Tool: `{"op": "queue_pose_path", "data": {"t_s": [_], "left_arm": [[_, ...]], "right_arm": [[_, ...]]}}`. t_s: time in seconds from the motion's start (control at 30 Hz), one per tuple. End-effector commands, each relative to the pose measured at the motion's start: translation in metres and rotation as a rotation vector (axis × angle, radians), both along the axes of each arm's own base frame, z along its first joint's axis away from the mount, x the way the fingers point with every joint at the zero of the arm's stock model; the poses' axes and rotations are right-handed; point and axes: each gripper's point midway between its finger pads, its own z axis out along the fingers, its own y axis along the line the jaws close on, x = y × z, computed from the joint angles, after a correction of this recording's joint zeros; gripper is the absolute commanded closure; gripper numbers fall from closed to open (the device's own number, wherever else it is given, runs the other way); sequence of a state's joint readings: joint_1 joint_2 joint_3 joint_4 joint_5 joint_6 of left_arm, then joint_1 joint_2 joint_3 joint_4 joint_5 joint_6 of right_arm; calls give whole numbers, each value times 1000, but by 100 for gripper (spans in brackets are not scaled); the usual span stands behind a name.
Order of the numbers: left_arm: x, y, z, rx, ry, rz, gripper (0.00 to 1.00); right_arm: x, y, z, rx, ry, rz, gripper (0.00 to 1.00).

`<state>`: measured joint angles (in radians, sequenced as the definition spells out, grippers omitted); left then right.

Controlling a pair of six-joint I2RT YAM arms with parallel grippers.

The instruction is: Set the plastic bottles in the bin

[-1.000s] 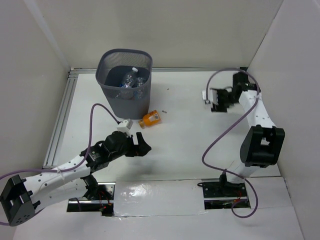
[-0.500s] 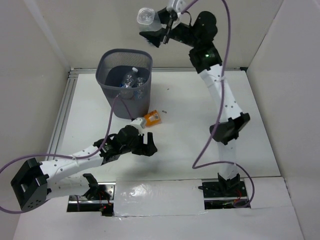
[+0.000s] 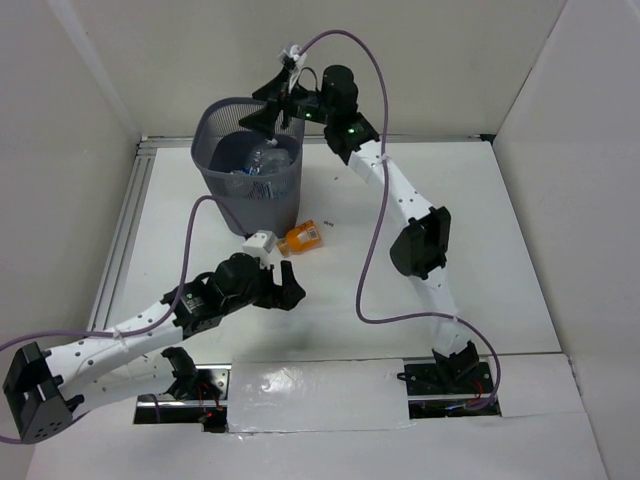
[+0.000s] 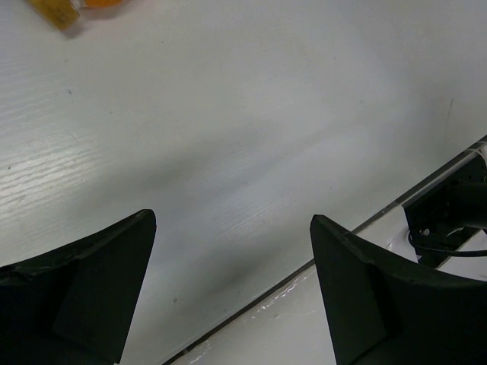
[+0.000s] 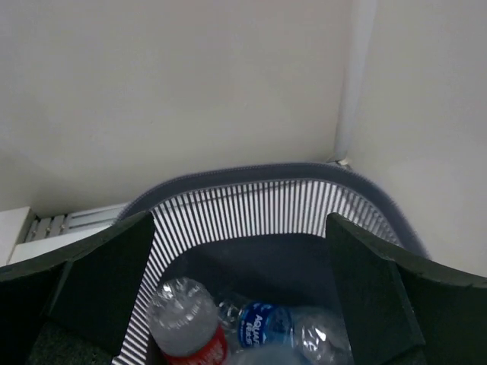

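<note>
The dark mesh bin [image 3: 212,170] stands at the back left with several clear plastic bottles [image 3: 262,160] lying inside. My right gripper [image 3: 266,106] hovers open just over the bin's rim [image 5: 266,173], nothing between its fingers. Below it lie a red-labelled bottle [image 5: 186,319] and a blue-labelled bottle [image 5: 268,325]. A short orange bottle [image 3: 303,237] lies on the table right of the bin's foot. My left gripper [image 3: 289,287] is open and empty, low over the table just in front of that orange bottle [image 4: 68,6].
White walls close in the table on three sides, and the back wall [image 5: 190,91] stands right behind the bin. A metal rail [image 3: 125,235] runs along the left edge. A seam and the arm mounts [image 4: 445,220] lie near the left gripper.
The right arm came down from high by the back wall to the bin and opened; the clear bottle it held has left its jaws. The left arm shifted slightly.
</note>
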<state>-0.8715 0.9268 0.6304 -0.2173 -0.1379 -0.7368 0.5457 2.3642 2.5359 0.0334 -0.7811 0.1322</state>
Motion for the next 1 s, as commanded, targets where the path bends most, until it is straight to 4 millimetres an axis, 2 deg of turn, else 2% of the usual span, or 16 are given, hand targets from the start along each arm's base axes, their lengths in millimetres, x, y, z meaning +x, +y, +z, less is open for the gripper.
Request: {"op": "queue_pose_path", "data": {"t_s": [0.0, 0.03, 0.07, 0.1, 0.17, 0.23, 0.27, 0.3, 0.33, 0.4, 0.43, 0.5, 0.53, 0.63, 0.73, 0.97], "left_arm": [[2, 9, 10, 11, -25, 39, 5], [2, 12, 13, 8, -34, 48, 5], [2, 16, 13, 11, -30, 66, 5], [1, 16, 19, -6, -43, 66, 4], [4, 27, 17, 5, -48, 110, 4], [2, 36, 16, 14, -37, 151, 4], [9, 48, 26, -11, -52, 249, 4], [6, 65, 20, 28, -24, 320, 4], [5, 80, 19, 36, -12, 401, 4], [8, 113, 28, -17, -22, 622, 4], [9, 119, 34, -31, -37, 652, 4], [10, 132, 38, -46, -62, 714, 4], [10, 135, 41, -48, -66, 729, 4], [7, 142, 42, -11, -54, 752, 4], [3, 143, 35, 15, -17, 760, 3], [-8, 144, 18, -23, 34, 754, 3]], "right_arm": [[-23, -63, 106, 54, -246, -68, 0], [-28, -70, 104, 18, -279, -51, 2], [-38, -95, 126, -16, -410, -83, 4], [-35, -99, 91, -102, -377, -58, 6], [-27, -130, 76, -217, -528, -117, 13], [-38, -157, 42, -312, -517, -113, 19], [-32, -177, 32, -364, -555, -140, 29], [-39, -187, 15, -398, -539, -122, 34], [-46, -195, -8, -445, -484, -94, 39], [-54, -206, -34, -501, -510, -52, 44], [-66, -210, -81, -561, -420, 12, 44], [-80, -203, -118, -625, -469, 92, 33], [-95, -203, -151, -663, -435, 139, 13], [-110, -191, -180, -687, -485, 173, 0], [-117, -177, -220, -705, -503, 221, 0], [-117, -145, -255, -709, -533, 275, 0]]}}
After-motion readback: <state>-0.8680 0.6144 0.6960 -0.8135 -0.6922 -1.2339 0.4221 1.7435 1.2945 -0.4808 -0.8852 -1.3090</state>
